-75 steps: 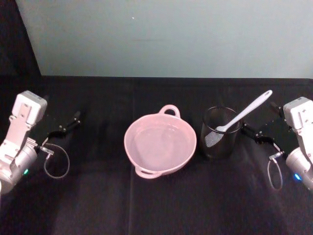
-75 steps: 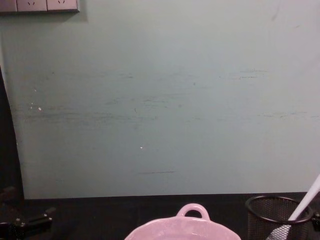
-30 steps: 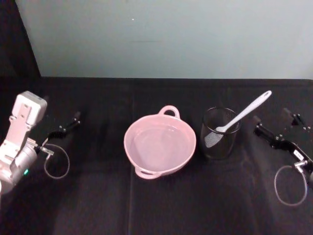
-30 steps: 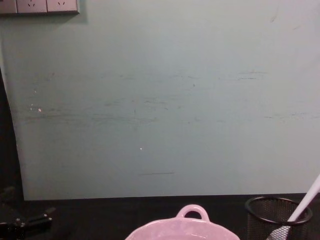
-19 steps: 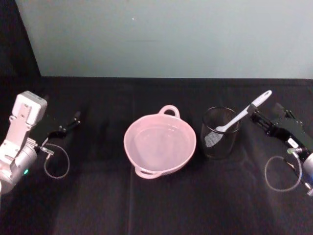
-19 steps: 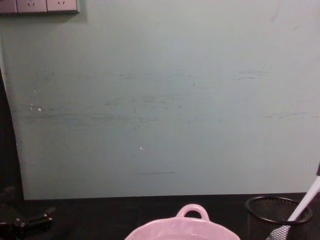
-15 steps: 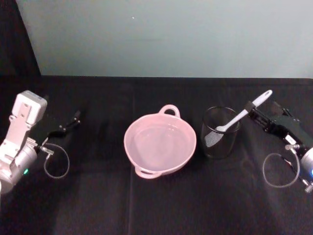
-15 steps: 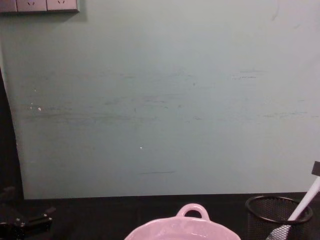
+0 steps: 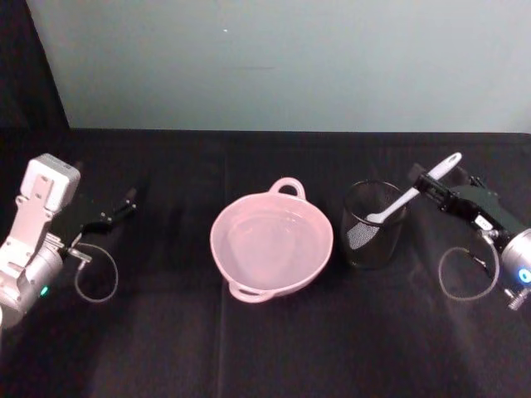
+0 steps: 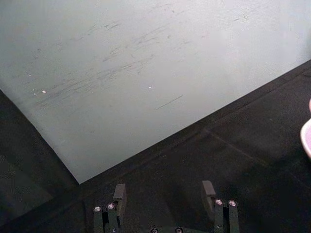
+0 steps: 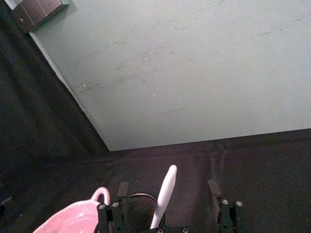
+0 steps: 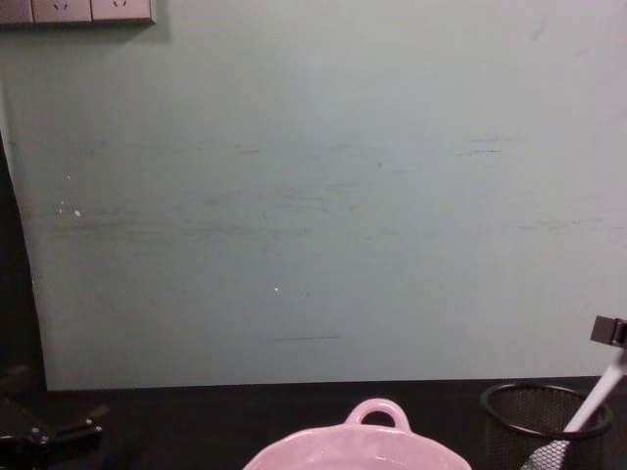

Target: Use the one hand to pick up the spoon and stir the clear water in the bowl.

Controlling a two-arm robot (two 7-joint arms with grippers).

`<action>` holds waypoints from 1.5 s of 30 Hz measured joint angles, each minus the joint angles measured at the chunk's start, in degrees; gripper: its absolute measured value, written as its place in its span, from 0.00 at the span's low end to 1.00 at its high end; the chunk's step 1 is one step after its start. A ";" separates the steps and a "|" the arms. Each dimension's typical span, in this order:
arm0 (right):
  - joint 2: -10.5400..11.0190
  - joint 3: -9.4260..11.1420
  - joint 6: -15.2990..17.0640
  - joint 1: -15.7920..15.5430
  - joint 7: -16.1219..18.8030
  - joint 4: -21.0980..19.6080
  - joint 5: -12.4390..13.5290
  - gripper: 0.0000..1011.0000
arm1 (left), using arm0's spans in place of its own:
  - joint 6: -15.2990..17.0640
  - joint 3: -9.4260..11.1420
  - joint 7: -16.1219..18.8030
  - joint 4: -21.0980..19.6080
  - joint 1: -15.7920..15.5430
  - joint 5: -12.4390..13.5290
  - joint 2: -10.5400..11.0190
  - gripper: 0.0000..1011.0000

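**Spoon propped in mesh cup, open gripper around its handle**

Found the long white plastic spoon leaning in a black wire-mesh cup, with the flat blade down inside and the slim handle slanting up towards the right. Saw that cup just right of the wide pale pink glossy bowl, both on a black cloth. Made out clear water only faintly against the pink. Spotted the black right gripper at the handle's upper end, fingers spread on either side of it. In the right wrist view, saw gaps between handle and fingers. Noted the black left gripper well off to the left near the cloth, fingers apart and holding nothing.
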 joint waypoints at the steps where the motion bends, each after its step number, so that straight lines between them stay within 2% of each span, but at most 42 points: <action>1: -0.10 -0.10 0.02 0.17 0.01 0.16 -0.08 0.99 | 0.00 0.00 0.00 0.00 0.00 0.00 0.00 1.00; 12: -1.04 -0.75 0.29 1.41 0.08 1.39 -1.05 0.99 | 0.00 0.00 0.00 0.00 0.00 0.00 0.00 1.00; 30: -0.51 0.63 -0.11 -1.60 0.47 -2.06 -0.99 0.99 | 0.00 0.00 0.00 0.00 0.00 0.00 0.00 1.00; 43: -0.51 1.04 0.08 -2.37 0.16 -2.59 -0.46 0.99 | 0.00 0.00 0.00 0.00 0.00 0.00 0.00 1.00; 45: -0.51 1.04 0.08 -2.36 0.15 -2.59 -0.46 0.96 | 0.00 0.00 0.00 0.00 0.00 0.00 0.00 1.00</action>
